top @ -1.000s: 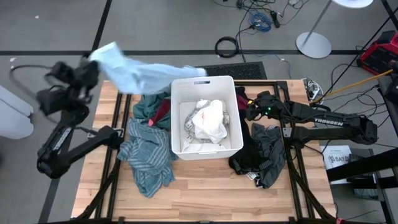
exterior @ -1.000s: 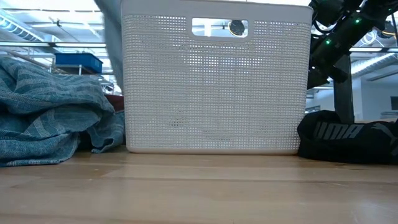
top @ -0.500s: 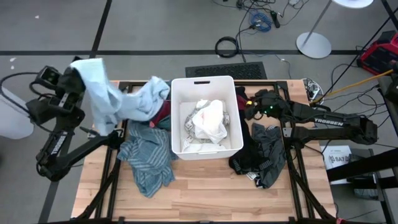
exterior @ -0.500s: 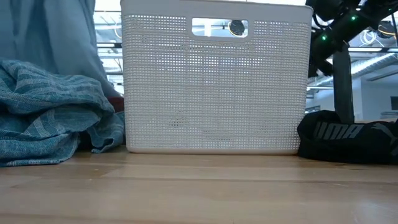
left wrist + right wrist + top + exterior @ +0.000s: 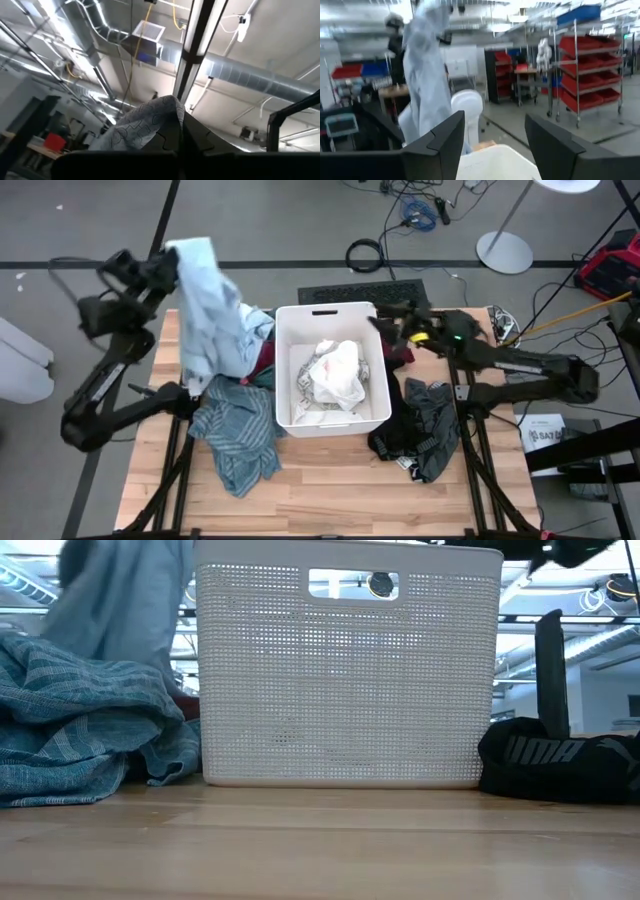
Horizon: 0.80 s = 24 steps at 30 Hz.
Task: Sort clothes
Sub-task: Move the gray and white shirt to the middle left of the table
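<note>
High over the table's far left corner, my left gripper is shut on a light blue garment, which also shows in the low view. A teal striped garment lies left of the white bin. A white-grey garment lies in the bin. Black and dark grey clothes lie right of it. My right gripper stands open and raised over the bin's far right corner, nothing between its fingers. My left gripper pinches a bunched top part of the light blue garment between its two fingers, which slant upward. The garment hangs slack below them. Its lower end rests on the clothes pile left of the bin.
A dark red garment and a dark teal one lie by the bin's left wall. Bare wood runs along the near edge. A black garment with white lettering shows right of the bin in the low view.
My left gripper has swung toward the table's left edge, then back toward the far edge, rolling. The light blue garment, earlier stretched out toward the bin's far rim, now hangs straight down left of the bin. My right gripper has risen and tipped up from pointing down to near level.
</note>
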Each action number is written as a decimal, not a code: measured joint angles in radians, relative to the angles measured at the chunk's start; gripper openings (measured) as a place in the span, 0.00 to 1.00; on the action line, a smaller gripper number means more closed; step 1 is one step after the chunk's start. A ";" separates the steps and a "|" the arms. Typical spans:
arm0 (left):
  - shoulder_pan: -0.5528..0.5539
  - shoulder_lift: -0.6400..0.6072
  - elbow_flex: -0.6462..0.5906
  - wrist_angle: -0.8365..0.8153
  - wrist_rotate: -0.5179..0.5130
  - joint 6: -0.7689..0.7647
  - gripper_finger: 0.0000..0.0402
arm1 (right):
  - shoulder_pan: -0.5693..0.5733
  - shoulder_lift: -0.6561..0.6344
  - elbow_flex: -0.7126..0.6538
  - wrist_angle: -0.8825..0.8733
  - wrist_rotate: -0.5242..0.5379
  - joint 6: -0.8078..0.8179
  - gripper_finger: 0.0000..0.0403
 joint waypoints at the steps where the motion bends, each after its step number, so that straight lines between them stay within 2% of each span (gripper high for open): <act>1: -0.009 0.032 0.011 0.032 0.009 -0.017 0.01 | 0.000 0.051 0.032 -0.003 -0.002 -0.002 0.49; 7: -0.054 0.154 0.081 0.095 0.056 -0.035 0.01 | 0.000 0.391 0.276 -0.010 -0.017 -0.003 0.49; 12: -0.090 0.168 0.084 0.098 0.056 -0.027 0.01 | 0.001 0.651 0.558 -0.048 -0.191 0.002 0.49; 14: -0.096 0.167 0.084 0.097 0.056 -0.027 0.01 | 0.009 0.743 0.678 -0.111 -0.214 -0.004 0.49; 19: -0.101 0.160 0.084 0.099 0.062 -0.027 0.01 | 0.035 0.928 0.940 -0.251 -0.241 -0.054 0.49; 24: -0.101 0.158 0.084 0.095 0.086 -0.028 0.01 | 0.056 1.048 1.108 -0.338 -0.238 -0.098 0.49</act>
